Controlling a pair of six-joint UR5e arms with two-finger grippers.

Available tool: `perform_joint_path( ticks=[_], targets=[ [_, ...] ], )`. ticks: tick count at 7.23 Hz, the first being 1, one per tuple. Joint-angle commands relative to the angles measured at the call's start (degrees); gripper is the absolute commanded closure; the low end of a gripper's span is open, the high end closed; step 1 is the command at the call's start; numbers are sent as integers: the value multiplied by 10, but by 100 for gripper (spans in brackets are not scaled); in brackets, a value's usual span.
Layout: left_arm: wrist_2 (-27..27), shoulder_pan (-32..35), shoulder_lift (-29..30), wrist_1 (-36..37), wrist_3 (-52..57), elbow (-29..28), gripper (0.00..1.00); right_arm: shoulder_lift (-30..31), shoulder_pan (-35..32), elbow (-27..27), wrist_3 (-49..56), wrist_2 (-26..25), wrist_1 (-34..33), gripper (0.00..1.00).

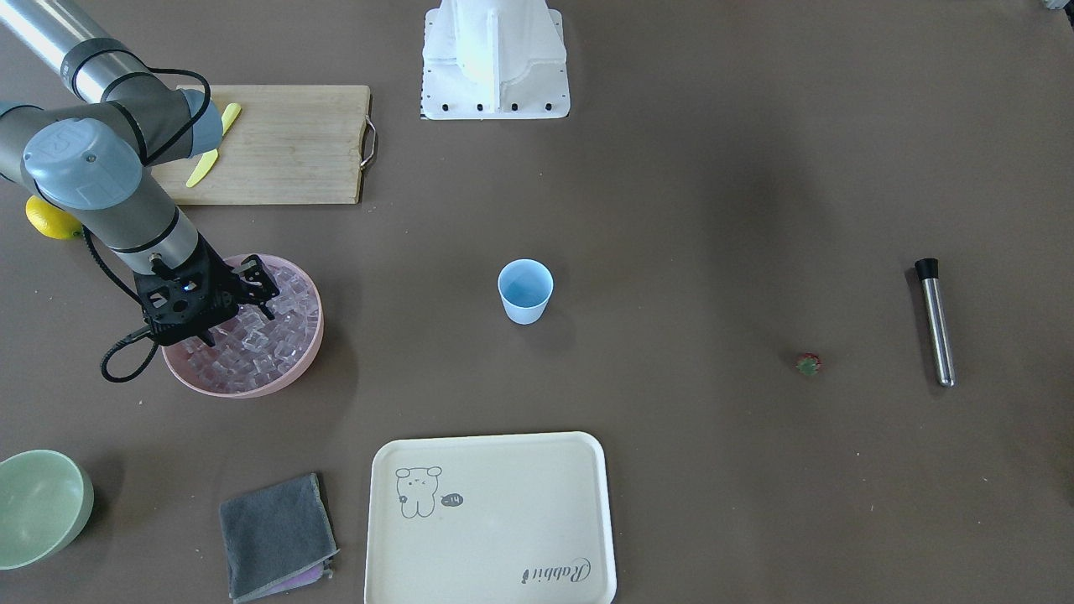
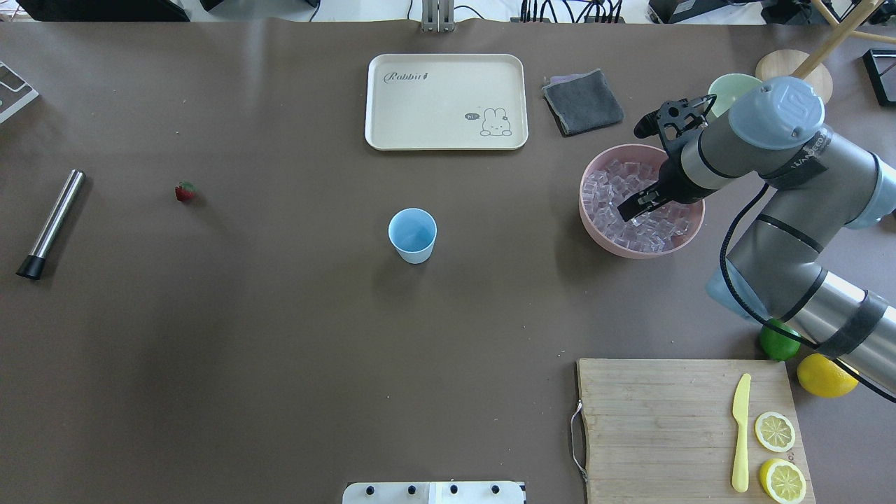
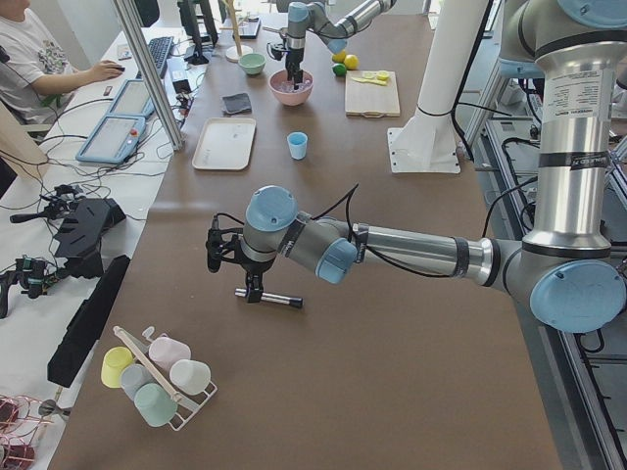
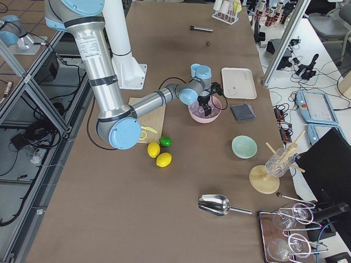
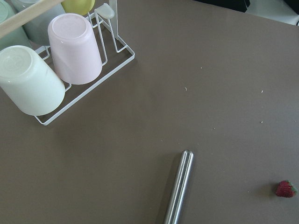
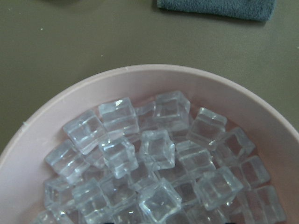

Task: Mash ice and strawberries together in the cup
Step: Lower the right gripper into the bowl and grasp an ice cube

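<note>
Several pastel cups [image 3: 168, 351] lie tipped on a wire rack [image 5: 84, 91] at the far left end of the tabletop [image 2: 280, 336]. Next along, the left gripper [image 3: 254, 292] hangs over a steel rod [image 2: 50, 213] with a black tip; from where it shows I cannot tell how its jaws stand. The strawberry [image 2: 185, 191] lies on the bare tabletop near the rod's right side. It is well apart from the cup [image 2: 412, 234], which stands upright mid-table with only its blue inside showing. Beyond the cup lies a cream tray [image 2: 420, 112] with a rabbit drawing, and a folded grey cloth [image 2: 582, 102] lies beside it. Further right, the pink bowl [image 2: 593, 227] is heaped with the ice [image 2: 612, 178]. The right gripper [image 2: 630, 208] reaches down among the cubes, its jaws looking parted. A pale green bowl [image 2: 731, 85] sits beyond it. At the right end are a cutting board [image 2: 658, 420] carrying a yellow knife [image 2: 740, 434] and two lemon halves [image 2: 775, 432]. A lime [image 2: 778, 341] and two whole lemons [image 2: 826, 374] sit just off the board.
</note>
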State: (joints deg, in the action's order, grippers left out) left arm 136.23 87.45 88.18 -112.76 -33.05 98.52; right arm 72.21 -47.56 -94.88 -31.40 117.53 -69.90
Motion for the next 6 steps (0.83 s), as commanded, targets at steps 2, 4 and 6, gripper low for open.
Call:
perform_joint_path(
  ticks=[2,4,6],
  targets=[
    [0,0,1,0,-1,0,3,2,11,-8,-16,-4,-1,19],
    [1,1,-1,-2,-2,3,3,10,11,-11,-15,-2,0,27],
    [1,1,1,-2,-3,1,3,8,11,-11,-15,1,0,39]
  ],
)
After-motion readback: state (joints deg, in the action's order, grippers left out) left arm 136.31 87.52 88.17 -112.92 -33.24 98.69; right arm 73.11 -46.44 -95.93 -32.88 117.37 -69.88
